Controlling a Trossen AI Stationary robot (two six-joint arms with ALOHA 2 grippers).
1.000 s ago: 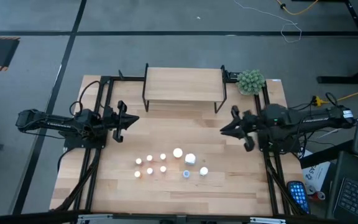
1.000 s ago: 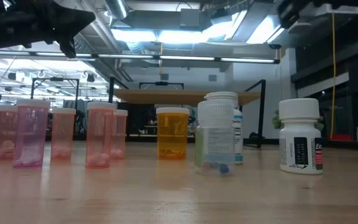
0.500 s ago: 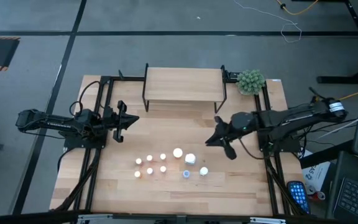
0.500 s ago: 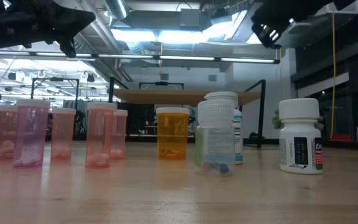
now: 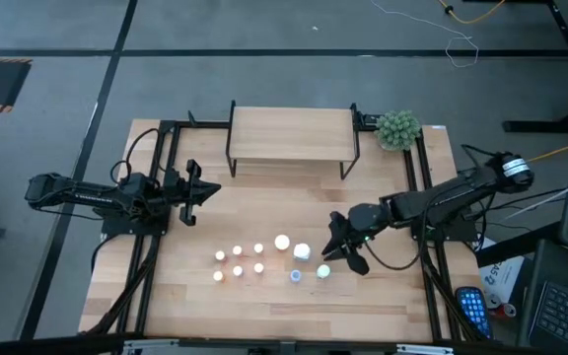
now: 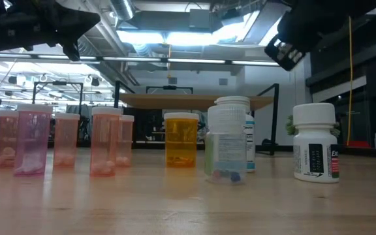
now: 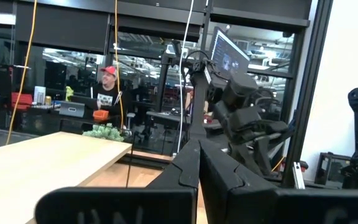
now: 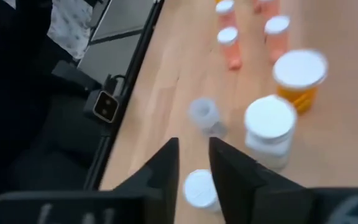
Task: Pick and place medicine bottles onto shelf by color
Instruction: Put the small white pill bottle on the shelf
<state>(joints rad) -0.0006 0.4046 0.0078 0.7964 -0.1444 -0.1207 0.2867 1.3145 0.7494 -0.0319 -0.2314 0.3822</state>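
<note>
Two tools: right tool point(image 5: 335, 248) slightly spread, above white-capped bottle point(image 8: 201, 188), seen from high, low and right wrist views; left tool point(image 5: 205, 190) pressed together, well apart.

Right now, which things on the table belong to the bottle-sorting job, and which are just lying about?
Part of the job:
- medicine bottles, clustered at the table's front middle
- shelf at the back, nothing on top
- right gripper, beside the bottles, holding nothing
- left gripper, waiting at the left side

Just lying about:
- green plant ball by the shelf
- phone off the table's right edge
</note>
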